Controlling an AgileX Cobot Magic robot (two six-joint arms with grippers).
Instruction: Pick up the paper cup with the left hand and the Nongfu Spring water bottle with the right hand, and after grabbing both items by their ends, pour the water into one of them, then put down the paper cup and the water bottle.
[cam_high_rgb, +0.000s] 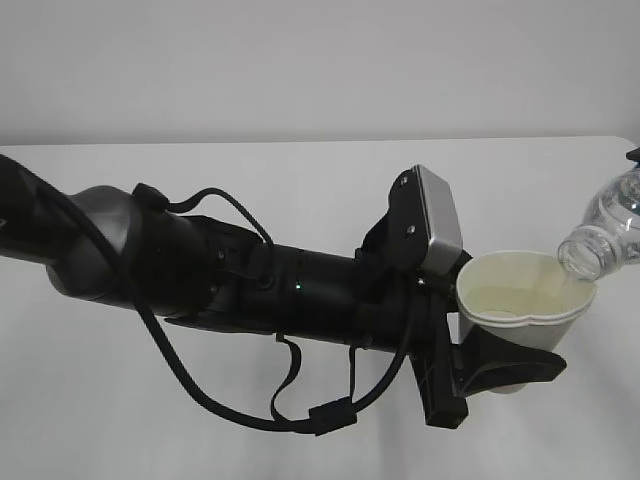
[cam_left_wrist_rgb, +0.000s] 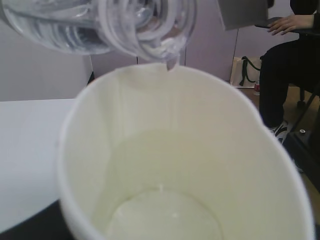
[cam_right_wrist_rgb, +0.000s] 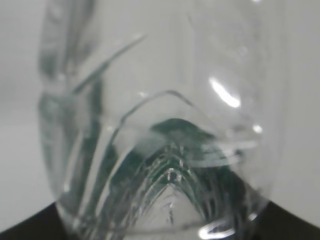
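**Bottle tipped over the cup, water running in**

Exterior view: the left hand (cam_high_rgb: 500, 350), a matte black arm with looping cables and a brushed grey box on its wrist, reaches across the white table (cam_high_rgb: 300, 170) from the left. Its black claw is closed around the lower wall of the paper cup (cam_high_rgb: 525, 300), which it holds off the table, roughly upright. The cup is white outside with a rolled rim and a pale cream inside; the rim is squeezed slightly out of round. At the right edge the water bottle (cam_high_rgb: 605, 235), clear ribbed plastic, slants down with its open neck just over the cup's far rim. The claw holding it is out of frame here.

Left wrist view: the cup (cam_left_wrist_rgb: 100, 150) fills the frame, seen from above; its smooth cream wall curves down to a round bottom where a shallow pool of water (cam_left_wrist_rgb: 165, 215) lies. The bottle's neck (cam_left_wrist_rgb: 145, 25), thick clear plastic with threaded rings, hangs over the rim, a drip at its lip. A seated person (cam_left_wrist_rgb: 287, 60) in dark clothes shows at right.

Right wrist view: the bottle's base (cam_right_wrist_rgb: 165, 150), glossy and moulded in ridged arches, crowds the lens with green showing through. The right hand (cam_right_wrist_rgb: 30, 227) appears only as dark corners below, and nothing else is seen holding the tilted bottle.
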